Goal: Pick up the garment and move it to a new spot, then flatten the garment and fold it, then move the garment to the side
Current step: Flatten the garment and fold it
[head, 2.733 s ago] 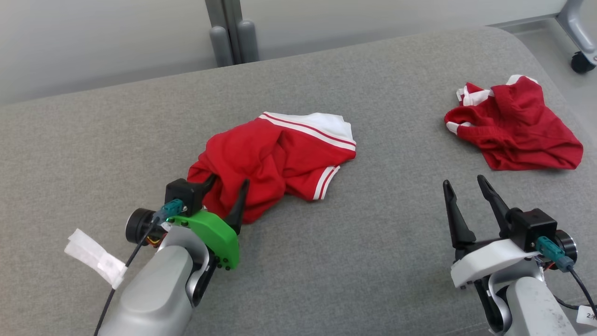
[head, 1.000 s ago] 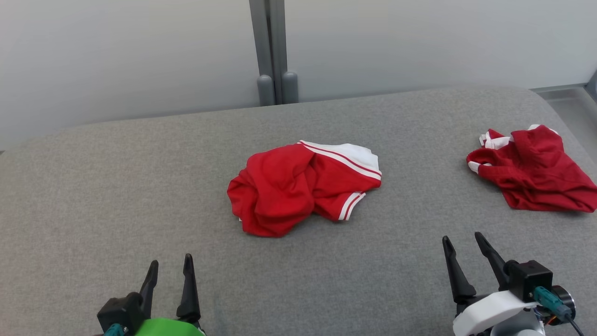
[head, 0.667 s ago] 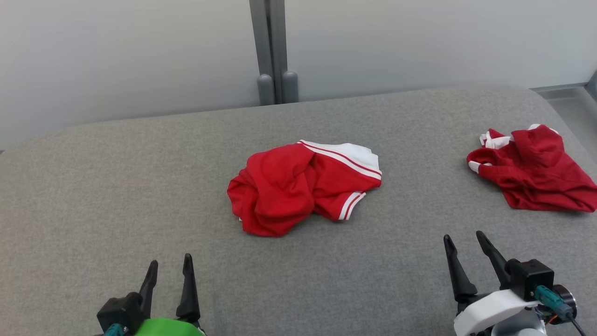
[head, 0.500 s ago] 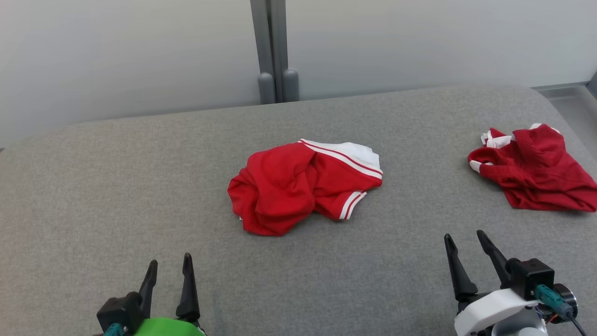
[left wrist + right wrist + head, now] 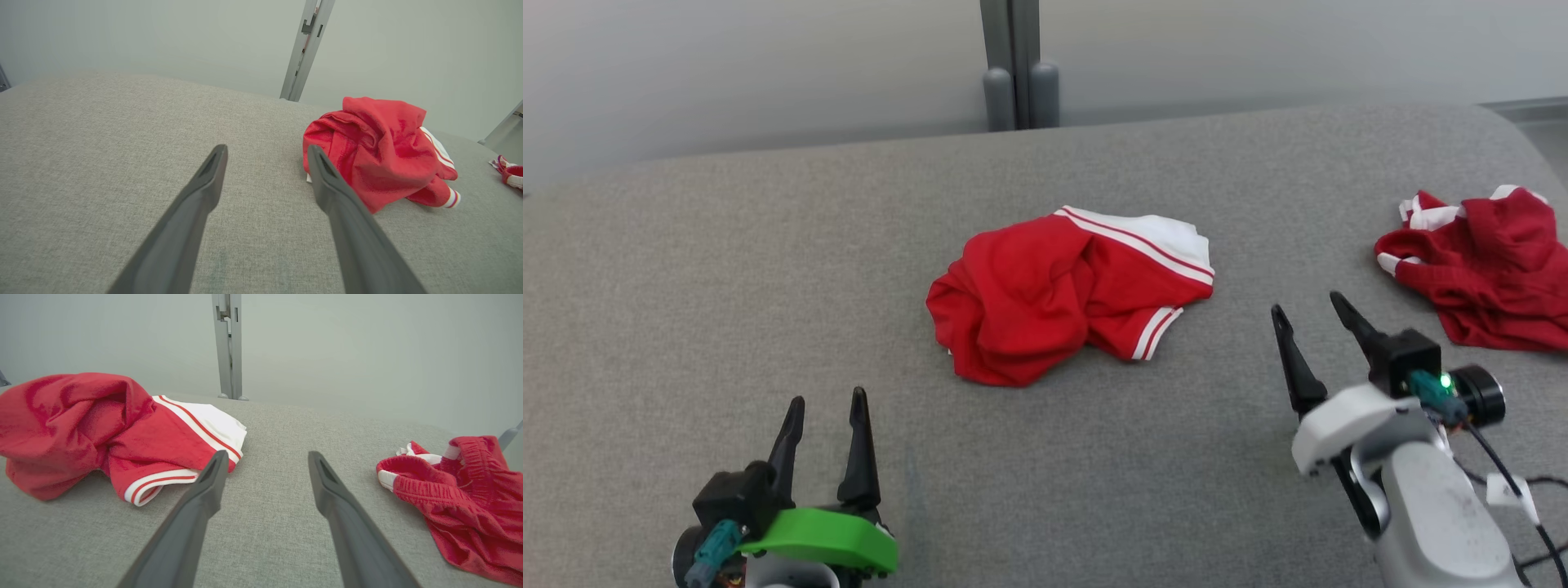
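Note:
A crumpled red garment point(image 5: 1054, 302) with white striped trim lies in the middle of the grey padded surface point(image 5: 727, 261). In the left wrist view the garment point(image 5: 376, 159) sits ahead and right of the fingers; in the right wrist view the garment point(image 5: 81, 424) sits ahead and left. My left gripper point(image 5: 827, 398) stands open at the lower left, well short of the garment, nothing between its fingers. My right gripper point(image 5: 1305, 303) is open too, empty, to the right of the garment and pointing at bare cloth. Both wrist views show open jaws: left gripper point(image 5: 266, 148), right gripper point(image 5: 267, 453).
A second red piece of clothing point(image 5: 1486, 261) with white trim lies bunched at the right edge, just beyond my right gripper; the right wrist view has this second piece point(image 5: 461, 486) on its right. A grey post point(image 5: 1011, 65) stands against the pale wall behind the surface.
The head camera has tilted, shifting the whole picture up. My right gripper has moved forward, nearer the gap between the two red pieces. The garment lies as before.

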Tool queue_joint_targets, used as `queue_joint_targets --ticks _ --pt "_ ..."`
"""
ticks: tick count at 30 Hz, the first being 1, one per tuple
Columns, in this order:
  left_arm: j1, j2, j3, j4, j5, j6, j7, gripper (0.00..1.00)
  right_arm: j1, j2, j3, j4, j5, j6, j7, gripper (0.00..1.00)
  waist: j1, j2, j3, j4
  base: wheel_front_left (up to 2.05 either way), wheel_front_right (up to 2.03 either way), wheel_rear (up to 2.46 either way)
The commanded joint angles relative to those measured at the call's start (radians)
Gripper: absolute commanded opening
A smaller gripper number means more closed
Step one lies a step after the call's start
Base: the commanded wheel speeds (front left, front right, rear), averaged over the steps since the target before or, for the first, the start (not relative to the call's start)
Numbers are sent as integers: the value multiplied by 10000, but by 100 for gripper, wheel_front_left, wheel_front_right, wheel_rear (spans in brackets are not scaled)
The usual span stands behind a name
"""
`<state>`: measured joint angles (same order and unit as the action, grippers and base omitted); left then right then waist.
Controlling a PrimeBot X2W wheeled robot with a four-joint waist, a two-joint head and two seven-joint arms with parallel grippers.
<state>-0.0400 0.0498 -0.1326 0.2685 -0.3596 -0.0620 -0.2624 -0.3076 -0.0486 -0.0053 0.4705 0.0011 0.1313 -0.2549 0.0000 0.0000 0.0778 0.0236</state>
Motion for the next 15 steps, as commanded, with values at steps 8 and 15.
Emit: queue_joint_targets --ticks 8,15 --pt "-820 18 -164 -277 62 -40 -32 100 -3109 -36 134 2761 -972 -12 462 100 0 0 1618 750 0 0 0" --pt "-1126 16 -321 -335 -22 39 -32 100 -4534 -63 485 5017 -684 -12 599 100 0 0 2138 1133 0 0 0"
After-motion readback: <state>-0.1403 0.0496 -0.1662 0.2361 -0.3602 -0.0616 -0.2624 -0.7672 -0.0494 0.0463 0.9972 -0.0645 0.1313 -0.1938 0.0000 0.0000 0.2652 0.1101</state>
